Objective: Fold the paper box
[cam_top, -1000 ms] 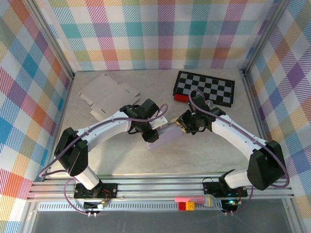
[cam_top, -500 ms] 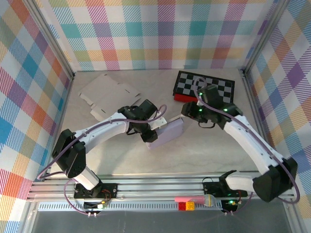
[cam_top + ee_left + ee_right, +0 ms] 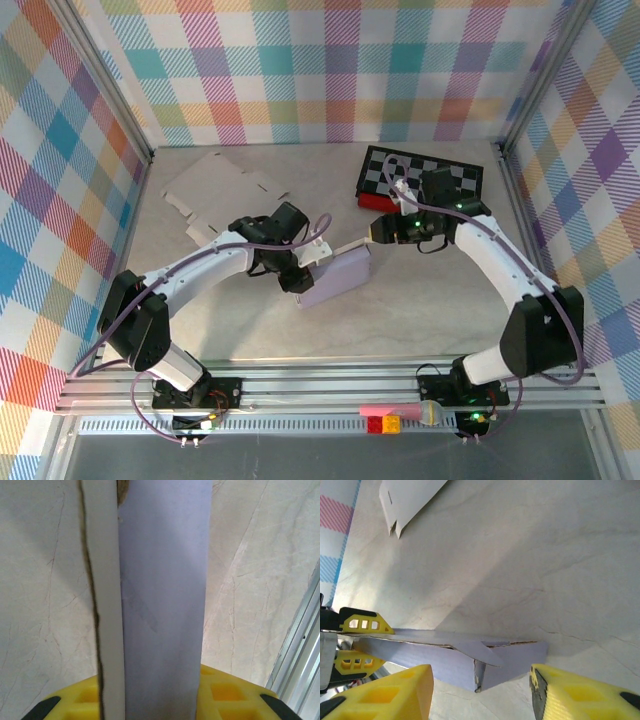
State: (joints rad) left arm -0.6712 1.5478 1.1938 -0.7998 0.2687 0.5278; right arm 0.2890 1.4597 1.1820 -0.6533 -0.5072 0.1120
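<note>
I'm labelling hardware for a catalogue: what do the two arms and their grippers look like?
The left arm and right arm have white shells with black joints and lilac cables along them; the fingers are yellow with square cut-outs.

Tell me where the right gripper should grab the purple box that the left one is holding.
Probably the free end of the purple box, with the loose flap, approached from the right, opposite the left gripper. That thin edge points at the open right gripper and should fit between its jaws.
</note>
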